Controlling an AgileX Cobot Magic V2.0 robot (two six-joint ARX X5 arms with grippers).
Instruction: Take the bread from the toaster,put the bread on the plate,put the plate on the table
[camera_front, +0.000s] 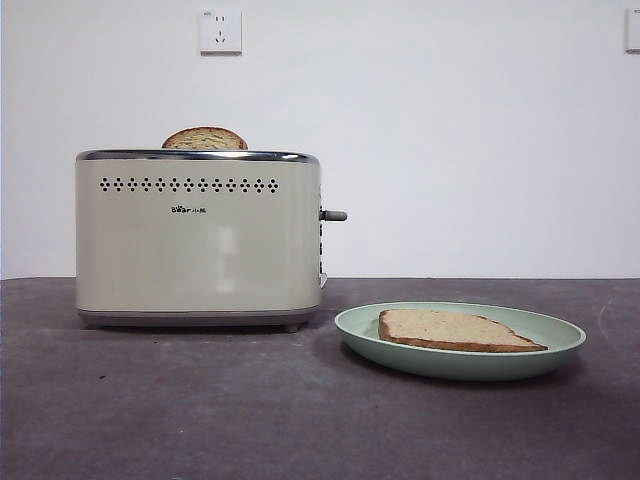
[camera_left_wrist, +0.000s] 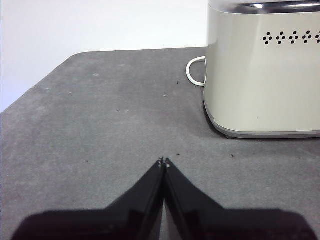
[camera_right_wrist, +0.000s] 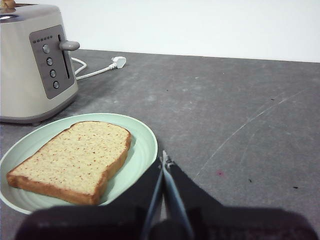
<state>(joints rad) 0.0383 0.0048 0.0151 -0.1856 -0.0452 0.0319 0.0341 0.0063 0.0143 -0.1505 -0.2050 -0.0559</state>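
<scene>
The cream toaster (camera_front: 198, 238) stands on the dark table (camera_front: 200, 410) at the left, with one bread slice (camera_front: 205, 139) poking out of its slot. A second bread slice (camera_front: 455, 330) lies flat on the mint-green plate (camera_front: 555, 340), which rests on the table right of the toaster. In the right wrist view the plate (camera_right_wrist: 142, 145) and its slice (camera_right_wrist: 75, 157) lie just beside my right gripper (camera_right_wrist: 164, 161), which is shut and empty. My left gripper (camera_left_wrist: 163, 162) is shut and empty, low over the table a little way from the toaster (camera_left_wrist: 260, 75).
The toaster's white power cord and plug (camera_right_wrist: 112, 64) lie on the table behind it. A wall socket (camera_front: 220, 30) is on the white wall. The table's edge (camera_left_wrist: 35, 85) shows in the left wrist view.
</scene>
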